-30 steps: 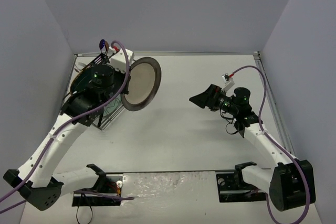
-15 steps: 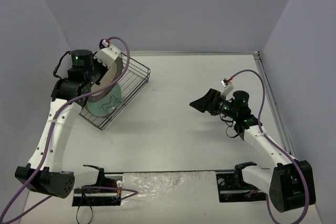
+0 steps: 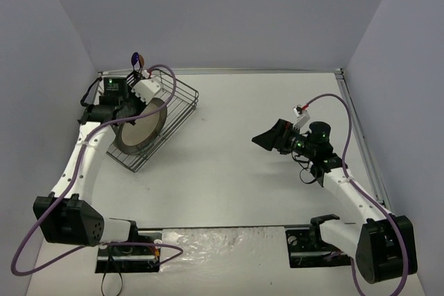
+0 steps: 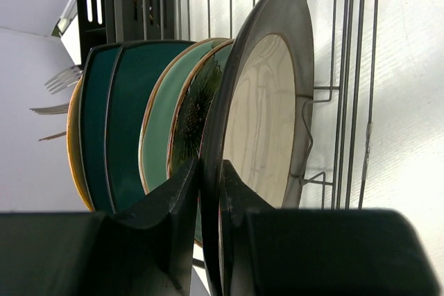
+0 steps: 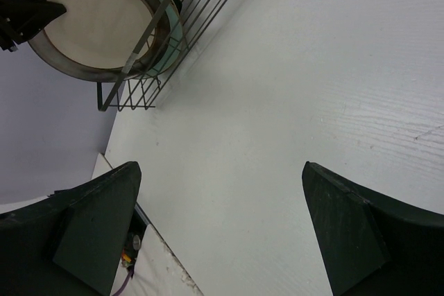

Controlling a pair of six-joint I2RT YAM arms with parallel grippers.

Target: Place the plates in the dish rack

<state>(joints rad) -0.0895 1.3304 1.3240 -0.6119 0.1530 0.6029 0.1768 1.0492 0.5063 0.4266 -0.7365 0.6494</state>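
My left gripper [image 4: 210, 171] is shut on the rim of a beige plate with a dark rim [image 4: 267, 116], which stands on edge inside the black wire dish rack [image 4: 347, 67]. Behind it stand a dark green flower plate [image 4: 198, 109], a pale green plate [image 4: 161, 126] and dark teal plates [image 4: 121, 123]. From above, the held plate [image 3: 139, 128] leans in the dish rack [image 3: 177, 105] under my left gripper [image 3: 141, 105]. My right gripper [image 3: 265, 136] hangs open over the table's right half, nothing between its fingers; its wrist view shows the jaws [image 5: 222, 168] wide apart and the plate [image 5: 97, 22] far off.
A black slotted cutlery basket [image 4: 132, 5] sits at the rack's far corner, with forks [image 4: 62, 81] sticking out. The rack stands against the left wall [image 3: 62, 67]. White tabletop [image 3: 236, 164] lies between the arms.
My left arm swung the beige plate from the rack's right side back over the rack and lowered it in among the other plates. The right arm barely moved.
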